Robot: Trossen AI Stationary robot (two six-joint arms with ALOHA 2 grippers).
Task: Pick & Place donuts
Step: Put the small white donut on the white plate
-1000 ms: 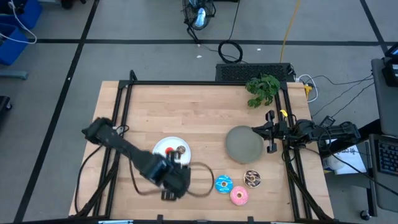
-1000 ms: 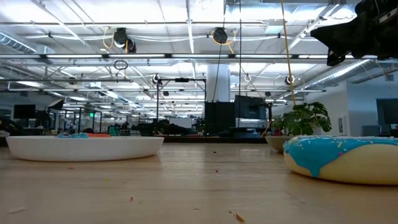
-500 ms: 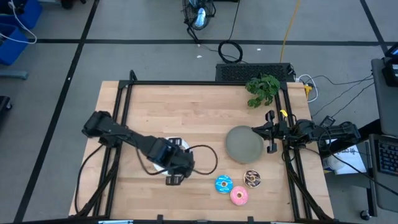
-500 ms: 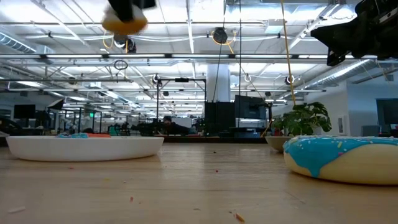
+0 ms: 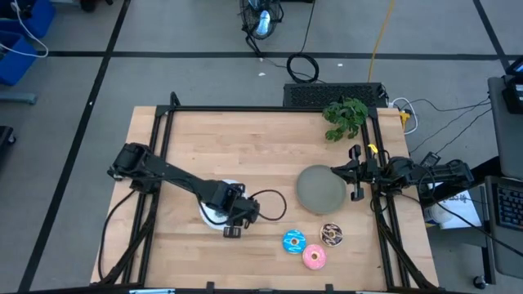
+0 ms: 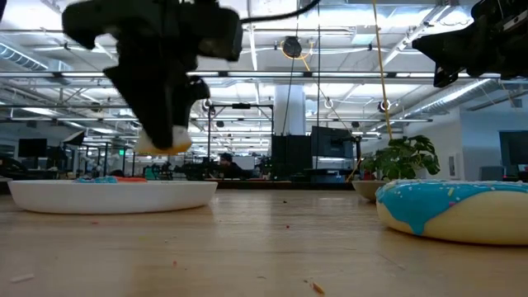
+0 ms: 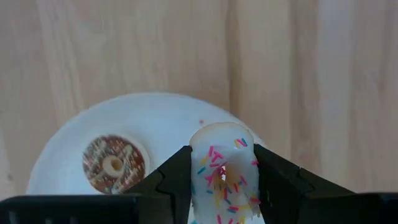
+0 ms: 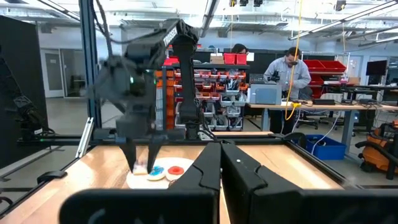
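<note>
Right now I am pinching the pale pink donut (image 7: 222, 180) between my left gripper (image 7: 221, 186) fingers, hanging just above the white plate (image 7: 155, 118), where the tiny brown donut (image 7: 114, 164) is lying. My right gripper (image 5: 353, 173), fingers pressed together, is waiting beside the grey plate (image 5: 320, 189) at the table's right edge.

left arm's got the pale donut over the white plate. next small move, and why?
Probably lower a little more, then open. The left gripper is shut on the pale pink donut, which hangs above the white plate in the low view, not touching it. The left wrist view shows bare plate under it, beside the brown donut. The right gripper waits by the grey plate.
</note>
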